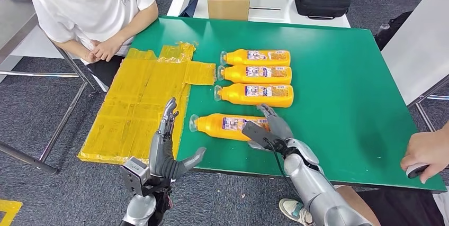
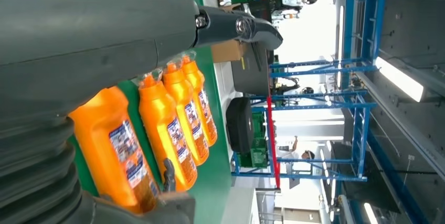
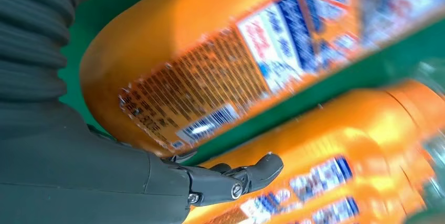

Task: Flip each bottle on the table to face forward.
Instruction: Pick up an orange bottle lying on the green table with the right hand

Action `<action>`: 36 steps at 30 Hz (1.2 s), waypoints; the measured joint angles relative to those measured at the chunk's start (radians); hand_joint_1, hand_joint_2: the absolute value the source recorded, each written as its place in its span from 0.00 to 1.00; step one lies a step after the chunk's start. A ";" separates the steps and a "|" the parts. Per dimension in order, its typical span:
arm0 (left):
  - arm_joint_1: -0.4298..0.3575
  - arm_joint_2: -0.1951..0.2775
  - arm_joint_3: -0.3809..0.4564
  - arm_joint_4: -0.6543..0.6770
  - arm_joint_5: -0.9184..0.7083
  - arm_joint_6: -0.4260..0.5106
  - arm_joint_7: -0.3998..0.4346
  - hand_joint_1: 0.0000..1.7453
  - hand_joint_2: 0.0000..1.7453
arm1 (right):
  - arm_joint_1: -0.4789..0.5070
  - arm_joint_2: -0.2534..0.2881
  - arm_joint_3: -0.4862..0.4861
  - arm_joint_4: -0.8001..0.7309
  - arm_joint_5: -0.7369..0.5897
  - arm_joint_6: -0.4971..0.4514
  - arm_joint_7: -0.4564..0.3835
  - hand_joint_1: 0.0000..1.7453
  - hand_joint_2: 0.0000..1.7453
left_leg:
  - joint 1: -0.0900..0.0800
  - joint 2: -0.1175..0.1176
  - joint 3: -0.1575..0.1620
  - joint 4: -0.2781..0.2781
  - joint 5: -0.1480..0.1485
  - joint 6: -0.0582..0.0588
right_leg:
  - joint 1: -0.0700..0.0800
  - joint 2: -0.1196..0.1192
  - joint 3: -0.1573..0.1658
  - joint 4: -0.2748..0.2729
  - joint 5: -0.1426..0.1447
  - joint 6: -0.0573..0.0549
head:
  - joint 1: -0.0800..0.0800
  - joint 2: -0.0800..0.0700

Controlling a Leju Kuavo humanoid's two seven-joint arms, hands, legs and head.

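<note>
Green table holds four orange bottles lying in a column. My right hand moves in around the nearest bottle, fingers spread over its base end. My left hand hovers open beside yellow sheeting.

The left hand is held up with fingers straight and spread, holding nothing. The right hand reaches forward, fingers apart.

A big green table holds four orange bottles lying on their sides in a row, caps toward a crinkly yellow sheet. The sheet hangs over the table's edge, beside the bottles.
</note>
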 joint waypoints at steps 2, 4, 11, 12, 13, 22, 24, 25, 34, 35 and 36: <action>-0.001 0.000 0.000 0.003 0.004 0.000 0.001 0.00 1.00 | -0.034 -0.001 0.030 0.037 0.017 0.042 0.018 0.81 1.00 | 0.000 0.000 0.001 0.000 0.000 0.000 | 0.000 0.000 0.000 0.000 0.000 0.000 | 0.000 0.000; -0.002 0.000 0.000 0.008 0.008 0.000 0.000 0.00 1.00 | -0.064 -0.003 0.055 0.069 0.023 0.078 0.025 0.85 1.00 | 0.000 0.001 0.002 0.000 0.000 0.000 | 0.000 0.000 0.001 0.000 0.000 0.000 | 0.000 0.000; -0.008 0.000 0.000 0.023 0.010 0.008 -0.005 0.00 1.00 | -0.126 -0.006 0.117 0.139 0.043 0.110 0.040 0.92 1.00 | 0.000 0.001 0.004 0.000 0.000 0.000 | 0.000 0.001 0.003 0.000 0.000 0.000 | 0.000 0.000; -0.008 0.000 0.000 0.023 0.010 0.010 -0.005 0.00 1.00 | -0.130 -0.006 0.123 0.144 0.045 0.110 0.043 0.95 1.00 | 0.000 0.001 0.004 0.000 0.000 0.000 | 0.000 0.001 0.003 0.000 0.000 0.000 | 0.000 0.000; -0.008 0.000 0.001 0.024 0.010 0.011 -0.005 0.00 1.00 | -0.134 -0.006 0.128 0.149 0.051 0.111 0.048 0.97 1.00 | 0.000 0.001 0.004 0.000 0.000 0.000 | 0.000 0.001 0.003 0.000 0.000 0.000 | 0.000 0.000; -0.008 0.000 0.004 0.025 0.010 0.029 -0.007 0.00 1.00 | -0.165 -0.008 0.181 0.180 0.057 0.123 0.051 1.00 1.00 | 0.000 0.000 0.007 0.000 0.000 0.000 | 0.000 0.001 0.006 0.000 0.000 0.000 | 0.000 0.000; -0.008 0.000 0.004 0.025 0.009 0.034 -0.009 0.00 1.00 | -0.155 -0.008 0.180 0.181 0.024 0.091 0.017 1.00 1.00 | 0.000 0.000 0.007 0.000 0.000 0.000 | 0.000 0.001 0.006 0.000 0.000 0.000 | 0.000 0.000; -0.007 0.000 0.004 0.025 0.009 0.036 -0.010 0.00 1.00 | -0.148 -0.008 0.177 0.180 0.004 0.071 -0.003 1.00 1.00 | 0.000 0.000 0.007 0.000 0.000 0.000 | 0.000 0.001 0.006 0.000 0.000 0.000 | 0.000 0.000; 0.018 0.008 0.003 0.004 0.009 0.041 -0.012 0.00 1.00 | -0.029 -0.008 0.088 0.099 -0.155 -0.079 -0.154 1.00 1.00 | 0.000 0.000 0.004 0.000 0.000 0.000 | 0.000 0.001 0.004 0.000 0.000 0.000 | 0.000 0.000; 0.022 0.008 0.003 0.000 0.009 0.042 -0.012 0.00 1.00 | -0.016 -0.009 0.079 0.086 -0.163 -0.085 -0.160 1.00 1.00 | 0.000 0.000 0.004 0.000 0.000 0.000 | 0.000 0.001 0.004 0.000 0.000 0.000 | 0.000 0.000; 0.026 0.009 0.004 -0.004 0.009 0.042 -0.012 0.00 1.00 | -0.001 -0.009 0.069 0.070 -0.174 -0.091 -0.167 1.00 1.00 | 0.000 0.000 0.003 0.000 0.000 0.000 | 0.000 0.001 0.003 0.000 0.000 0.000 | 0.000 0.000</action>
